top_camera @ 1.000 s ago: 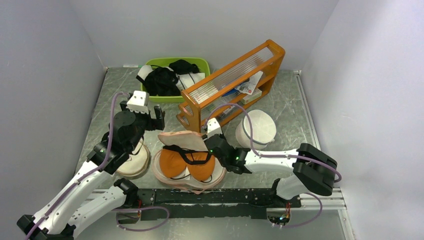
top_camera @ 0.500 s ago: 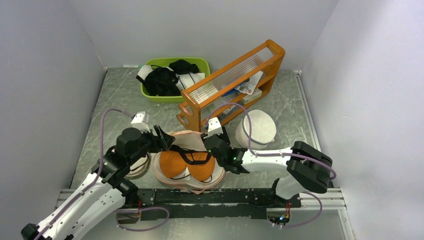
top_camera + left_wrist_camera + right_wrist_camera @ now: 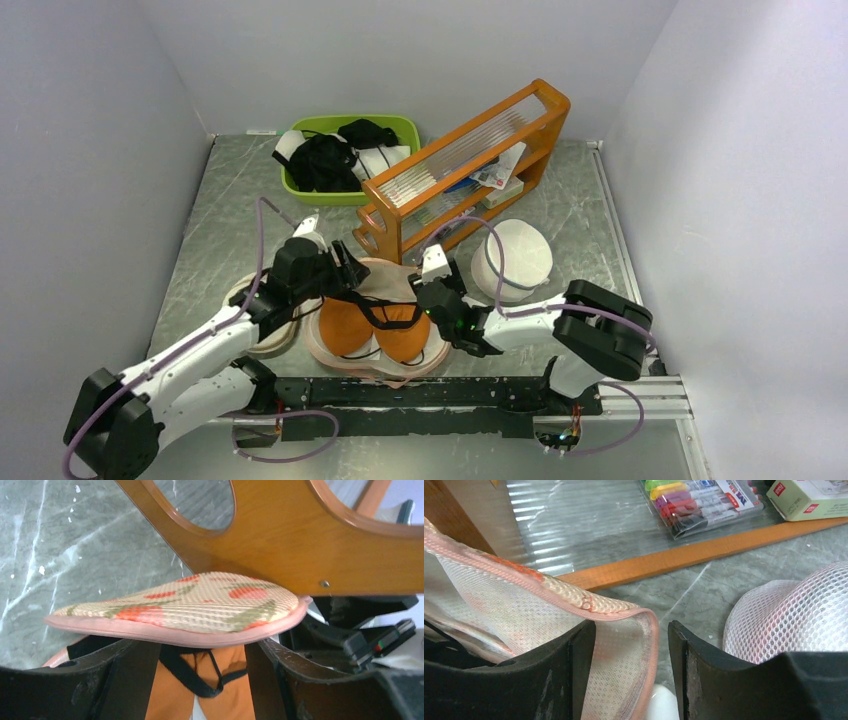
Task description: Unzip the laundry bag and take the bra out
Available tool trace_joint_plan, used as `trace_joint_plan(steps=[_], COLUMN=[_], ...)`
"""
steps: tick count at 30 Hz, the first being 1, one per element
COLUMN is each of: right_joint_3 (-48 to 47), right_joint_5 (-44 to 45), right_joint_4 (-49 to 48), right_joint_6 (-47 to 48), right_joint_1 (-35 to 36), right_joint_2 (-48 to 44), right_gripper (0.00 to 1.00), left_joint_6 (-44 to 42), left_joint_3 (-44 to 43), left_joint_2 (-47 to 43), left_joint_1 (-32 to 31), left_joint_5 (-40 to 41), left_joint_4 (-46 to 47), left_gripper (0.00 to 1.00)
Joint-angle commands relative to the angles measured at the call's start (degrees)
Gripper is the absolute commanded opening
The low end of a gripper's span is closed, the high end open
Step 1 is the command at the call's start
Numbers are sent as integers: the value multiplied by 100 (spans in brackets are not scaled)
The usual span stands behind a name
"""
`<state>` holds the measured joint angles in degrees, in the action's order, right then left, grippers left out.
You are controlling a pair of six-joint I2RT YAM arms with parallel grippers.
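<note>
The laundry bag lies unzipped at the near middle, its printed lid raised. The orange bra with black straps lies in it. My left gripper is open at the lid's left edge. In the left wrist view its fingers stand apart at the lid's pink rim, with the bra below. My right gripper is at the lid's right edge. In the right wrist view its jaws stand apart with the lid's pink rim between them, a small gap left beside the right finger.
An orange wooden rack stands just behind the bag, holding a marker pack. A green bin of black clothes is at the back. A white mesh bag is on the right. A round beige pouch lies under my left arm.
My left arm has swung right and lowered, bringing its gripper from above the beige pouch to the bag's lid. My right gripper has shifted slightly at the lid's edge.
</note>
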<state>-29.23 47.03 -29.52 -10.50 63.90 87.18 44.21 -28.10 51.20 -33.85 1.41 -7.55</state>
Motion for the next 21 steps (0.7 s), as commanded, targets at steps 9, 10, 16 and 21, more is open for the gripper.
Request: trace_joint_plan(steps=[9, 10, 16, 21], right_joint_3=[202, 170, -143, -242], right_joint_5=[-116, -138, -424, -749], right_joint_4=[-1283, -1149, 106, 1056], right_joint_6=[240, 183, -225, -550], right_joint_1=[-123, -122, -123, -116], right_joint_2=[766, 709, 32, -607], right_gripper=[55, 55, 68, 77], left_joint_6=[-87, -145, -340, -531], left_joint_3=[42, 37, 55, 43], left_joint_2=[1668, 1657, 1018, 315], left_joint_1=[1123, 1141, 1143, 1143], left_joint_5=[-774, -880, -1325, -1489], left_joint_4=[1267, 1276, 990, 435], left_gripper=[68, 67, 78, 88])
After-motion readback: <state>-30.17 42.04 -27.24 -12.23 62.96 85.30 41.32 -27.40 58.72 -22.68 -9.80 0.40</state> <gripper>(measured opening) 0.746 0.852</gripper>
